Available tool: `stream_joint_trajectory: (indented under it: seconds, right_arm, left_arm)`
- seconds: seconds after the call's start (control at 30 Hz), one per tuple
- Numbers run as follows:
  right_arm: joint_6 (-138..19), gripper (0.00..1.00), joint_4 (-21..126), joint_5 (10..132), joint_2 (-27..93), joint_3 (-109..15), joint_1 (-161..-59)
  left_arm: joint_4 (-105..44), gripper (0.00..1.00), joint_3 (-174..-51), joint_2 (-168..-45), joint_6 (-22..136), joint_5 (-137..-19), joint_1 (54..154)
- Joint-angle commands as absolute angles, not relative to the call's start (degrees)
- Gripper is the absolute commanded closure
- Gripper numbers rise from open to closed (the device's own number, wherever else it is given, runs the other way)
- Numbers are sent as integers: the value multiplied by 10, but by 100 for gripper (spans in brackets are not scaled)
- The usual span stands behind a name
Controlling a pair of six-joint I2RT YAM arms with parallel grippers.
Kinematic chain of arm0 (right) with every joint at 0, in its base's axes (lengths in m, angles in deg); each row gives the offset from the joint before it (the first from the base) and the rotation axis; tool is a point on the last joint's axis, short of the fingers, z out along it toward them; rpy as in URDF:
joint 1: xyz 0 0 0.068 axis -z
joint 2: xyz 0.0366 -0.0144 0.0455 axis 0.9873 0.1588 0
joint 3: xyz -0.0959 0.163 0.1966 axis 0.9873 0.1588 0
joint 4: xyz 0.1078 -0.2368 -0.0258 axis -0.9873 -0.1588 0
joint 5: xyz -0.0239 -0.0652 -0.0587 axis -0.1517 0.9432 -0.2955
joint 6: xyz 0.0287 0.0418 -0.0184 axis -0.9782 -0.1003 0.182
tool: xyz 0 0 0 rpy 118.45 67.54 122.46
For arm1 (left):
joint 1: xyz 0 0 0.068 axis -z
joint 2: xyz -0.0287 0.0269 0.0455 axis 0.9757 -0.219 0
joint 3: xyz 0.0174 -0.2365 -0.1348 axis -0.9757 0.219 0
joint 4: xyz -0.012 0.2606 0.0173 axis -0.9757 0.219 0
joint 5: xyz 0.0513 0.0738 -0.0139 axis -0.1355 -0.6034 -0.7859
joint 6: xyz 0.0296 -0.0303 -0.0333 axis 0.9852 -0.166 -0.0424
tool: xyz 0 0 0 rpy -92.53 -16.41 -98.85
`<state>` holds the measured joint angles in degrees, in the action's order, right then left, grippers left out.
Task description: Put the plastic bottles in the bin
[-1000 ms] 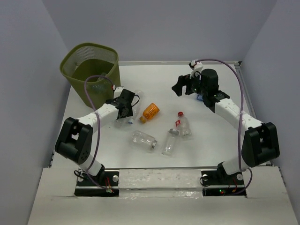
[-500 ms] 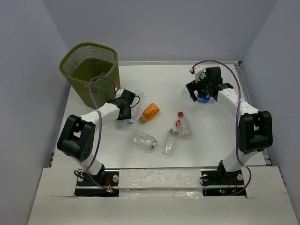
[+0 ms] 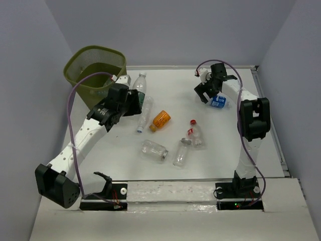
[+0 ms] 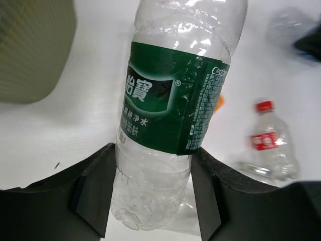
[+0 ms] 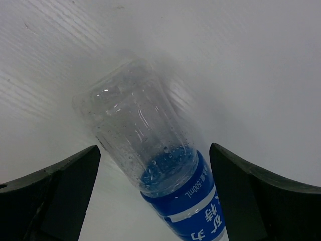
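My left gripper (image 4: 153,201) is shut on a clear bottle with a green label (image 4: 170,110), held above the table just right of the bin. In the top view this bottle (image 3: 140,86) points its white cap away, next to the olive mesh bin (image 3: 95,70). At the back right, my right gripper (image 5: 155,196) stands open, one finger on each side of a lying blue-labelled bottle (image 5: 150,160) without touching it. From above, the right gripper (image 3: 209,94) sits over that bottle (image 3: 218,102).
Lying on the table are a clear bottle (image 3: 145,113), an orange bottle (image 3: 161,119), a red-capped bottle (image 3: 194,133) and two more clear bottles (image 3: 154,149) (image 3: 182,152). Grey walls enclose the white table (image 3: 170,85) on three sides.
The left gripper shut on the green-labelled bottle and lifted it off the table toward the bin. The right gripper moved back over the blue-labelled bottle and stands open around it.
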<state>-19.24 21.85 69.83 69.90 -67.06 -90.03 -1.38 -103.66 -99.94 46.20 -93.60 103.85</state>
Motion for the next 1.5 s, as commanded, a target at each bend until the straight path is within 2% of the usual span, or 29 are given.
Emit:
stream_joint_trajectory:
  seconds: [0.0,0.13,0.2,0.23,0.33,0.43,0.47,0.53,0.67,0.8,0.83,0.87,0.9,0.93,1.0,1.27,1.47]
  right_arm:
    - [-179,8,178,708,725,-726,-899]
    - [-180,10,160,697,758,-770,-899]
    - [-177,19,142,702,777,-786,-899]
    - [-176,28,131,702,781,-797,-899]
    - [-177,45,132,708,784,-795,-899]
    - [-188,46,141,725,769,-793,-899]
    - [-198,51,155,729,761,-792,-899]
    - [-210,52,164,733,727,-792,-899]
    - [-246,64,201,713,645,-784,-904]
    - [-282,66,247,672,555,-769,-959]
    - [-300,66,273,659,523,-762,-972]
    - [-309,66,287,651,509,-759,-987]
    - [-321,66,304,642,498,-758,-1016]
    - [-335,66,322,630,489,-757,-1031]
    - [-391,66,381,580,475,-770,-1072]
    - [-645,66,685,491,534,-842,-1163]
    - [-813,66,893,518,665,-947,-1202]
  left_arm:
    - [-42,58,-1136,-968,492,-803,1037]
    - [-54,58,-1236,-964,504,-806,1038]
    - [-57,58,-1291,-966,505,-852,1036]
    - [-64,58,-1306,-965,505,-886,1036]
    - [-81,58,-1318,-970,506,-979,1021]
    - [-102,58,-1309,-981,508,-1030,984]
    - [-110,58,-1299,-985,507,-1043,970]
    - [-129,58,-1297,-1000,502,-1045,934]
    - [-168,57,-1275,-1018,504,-1119,888]
    - [-180,55,-1272,-1055,505,-1150,864]
    - [-177,50,-1269,-1066,500,-1156,858]
    - [-176,50,-1262,-1068,499,-1162,858]
    - [-179,27,-1255,-1069,499,-1173,852]
    - [-182,15,-1248,-1070,500,-1180,849]
    - [-186,1,-1232,-1066,496,-1190,841]
    - [-183,1,-1212,-1024,483,-1149,839]
    - [-190,1,-1140,-876,439,-1084,840]
